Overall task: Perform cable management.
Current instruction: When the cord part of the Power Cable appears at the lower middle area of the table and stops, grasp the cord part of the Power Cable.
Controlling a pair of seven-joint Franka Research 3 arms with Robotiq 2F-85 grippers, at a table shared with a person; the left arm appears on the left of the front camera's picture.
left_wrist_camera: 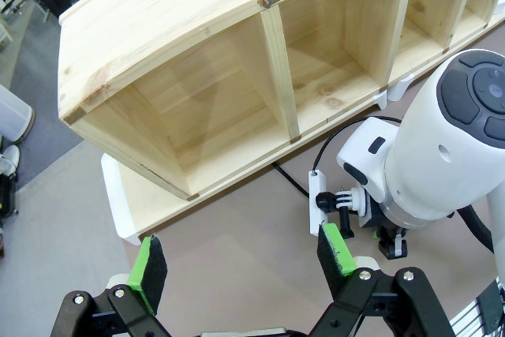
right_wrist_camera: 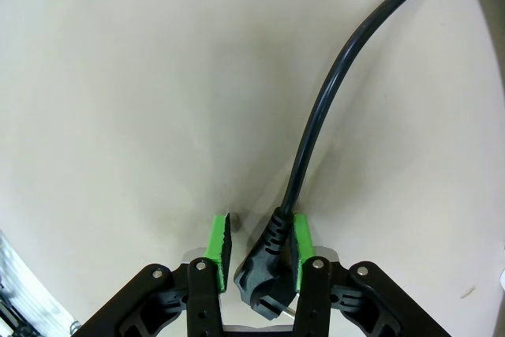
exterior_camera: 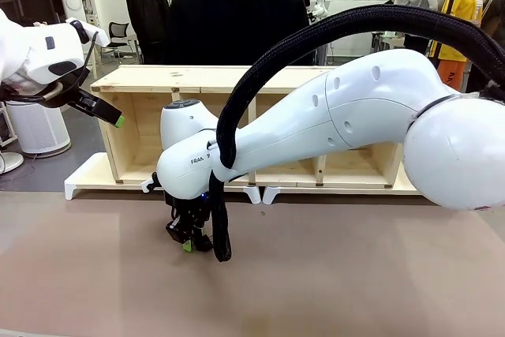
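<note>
Since the plug (right_wrist_camera: 264, 270) was the one stiff part of the cable (right_wrist_camera: 316, 116), it made sense, I judged, that the right gripper (right_wrist_camera: 260, 225) stood low on the table (right_wrist_camera: 118, 76) with its fingers on either side of it. The plug lay against one green pad (right_wrist_camera: 298, 242) and close beside the other. Whether the jaws pinched it or merely bracketed it I could not tell. From there the cable ran off in a curve across the bare, pale brown tabletop. The left gripper (left_wrist_camera: 241, 238) hung higher and off to the side, its jaws wide apart and holding nothing, probably parked out of the right arm's way. On the right wrist a white camera was mounted, in front of an open wooden shelf unit (left_wrist_camera: 197, 5). Behind it a person (exterior_camera: 237, 13) in dark clothes stood in a bright, busy room.
</note>
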